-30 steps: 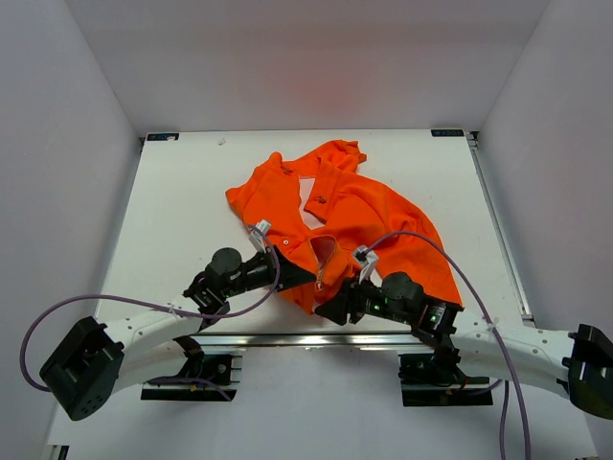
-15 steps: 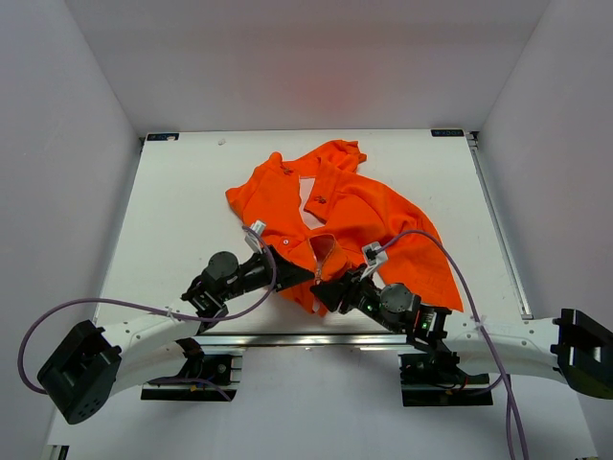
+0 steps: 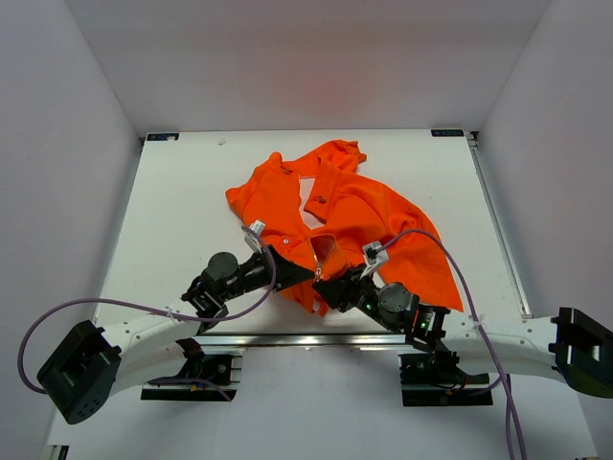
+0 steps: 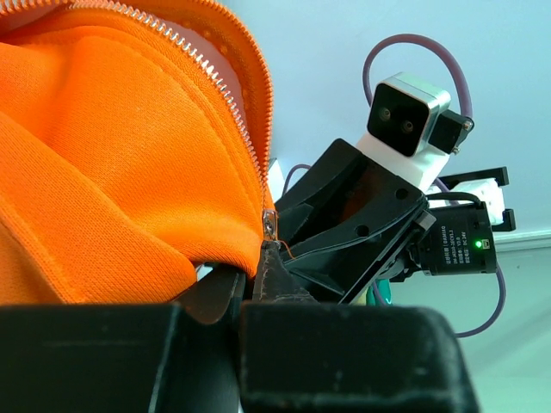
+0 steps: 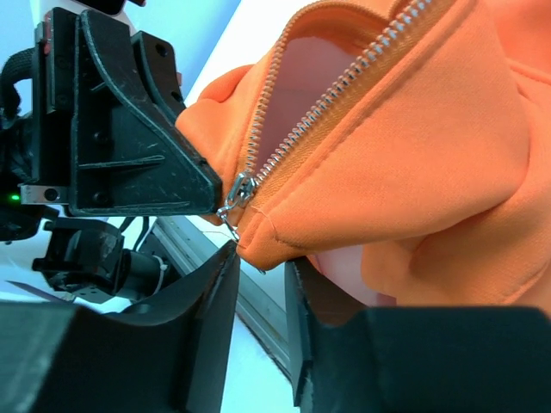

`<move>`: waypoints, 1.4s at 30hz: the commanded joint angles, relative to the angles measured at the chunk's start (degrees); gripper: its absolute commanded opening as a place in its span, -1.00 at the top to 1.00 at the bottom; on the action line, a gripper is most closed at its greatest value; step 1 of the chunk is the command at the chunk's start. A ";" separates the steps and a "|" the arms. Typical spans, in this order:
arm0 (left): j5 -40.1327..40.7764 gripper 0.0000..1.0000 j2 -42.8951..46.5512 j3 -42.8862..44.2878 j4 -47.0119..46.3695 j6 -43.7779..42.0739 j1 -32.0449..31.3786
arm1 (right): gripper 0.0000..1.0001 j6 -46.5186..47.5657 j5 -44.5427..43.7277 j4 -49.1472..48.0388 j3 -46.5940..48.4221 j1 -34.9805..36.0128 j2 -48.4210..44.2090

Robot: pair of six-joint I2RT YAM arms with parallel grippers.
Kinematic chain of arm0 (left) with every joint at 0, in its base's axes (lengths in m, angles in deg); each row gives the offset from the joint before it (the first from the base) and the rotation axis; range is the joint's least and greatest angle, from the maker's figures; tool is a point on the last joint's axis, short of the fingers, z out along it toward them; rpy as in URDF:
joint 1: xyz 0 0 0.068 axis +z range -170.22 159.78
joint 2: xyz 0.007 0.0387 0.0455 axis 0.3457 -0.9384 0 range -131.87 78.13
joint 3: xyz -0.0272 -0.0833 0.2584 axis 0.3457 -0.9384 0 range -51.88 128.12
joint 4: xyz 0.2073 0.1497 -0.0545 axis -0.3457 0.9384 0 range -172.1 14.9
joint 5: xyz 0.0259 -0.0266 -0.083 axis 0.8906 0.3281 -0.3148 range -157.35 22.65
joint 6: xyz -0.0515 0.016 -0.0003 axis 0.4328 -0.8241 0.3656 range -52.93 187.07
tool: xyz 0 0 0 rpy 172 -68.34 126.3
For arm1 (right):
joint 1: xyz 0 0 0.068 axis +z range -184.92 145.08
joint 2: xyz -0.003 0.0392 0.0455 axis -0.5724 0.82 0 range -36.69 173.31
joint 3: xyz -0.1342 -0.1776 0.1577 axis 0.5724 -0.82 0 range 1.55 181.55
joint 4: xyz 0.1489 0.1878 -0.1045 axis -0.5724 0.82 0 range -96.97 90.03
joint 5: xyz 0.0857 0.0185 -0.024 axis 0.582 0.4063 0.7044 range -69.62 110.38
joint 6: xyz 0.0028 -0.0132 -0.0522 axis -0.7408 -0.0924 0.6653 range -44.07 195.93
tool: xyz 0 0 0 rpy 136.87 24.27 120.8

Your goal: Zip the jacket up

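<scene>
Bright orange fabric jacket (image 3: 369,206) lies crumpled on white desk (image 3: 182,192), front unzipped. Left claw (image 3: 307,277) is clamped on the hem just left of silver zipper slider (image 5: 238,191), likely anchoring the base. Right claw (image 3: 322,285) sits just below the slider, jaws narrowly apart, probably lining up on the pull.

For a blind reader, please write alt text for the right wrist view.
The hem of an orange jacket, its zipper partly open, sits above the slightly parted right tool. The left tool pinches the hem beside the slider.
</scene>
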State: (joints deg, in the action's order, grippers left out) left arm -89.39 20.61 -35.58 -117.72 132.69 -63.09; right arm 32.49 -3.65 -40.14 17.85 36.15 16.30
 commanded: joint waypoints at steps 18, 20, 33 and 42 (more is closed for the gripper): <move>0.86 1.00 0.91 -1.35 -3.23 0.56 -0.72 | 0.13 -3.75 -0.32 -7.08 1.90 1.62 0.45; 1.12 1.00 1.09 -1.35 -3.06 0.56 -0.72 | 0.14 -4.19 0.56 -7.79 1.81 1.79 0.45; 1.74 1.00 1.35 -1.35 -2.88 0.56 -0.90 | 0.14 -7.54 1.62 -7.70 0.93 3.20 -1.49; 1.12 1.00 1.62 -1.09 -2.79 0.29 -0.98 | 0.20 -10.08 -0.83 -4.63 2.16 3.20 -1.13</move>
State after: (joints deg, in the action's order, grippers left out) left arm -88.30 20.61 -36.52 -119.42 133.13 -63.58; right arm 24.62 -1.64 -44.19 18.33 39.03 15.76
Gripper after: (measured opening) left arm 0.088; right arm 0.400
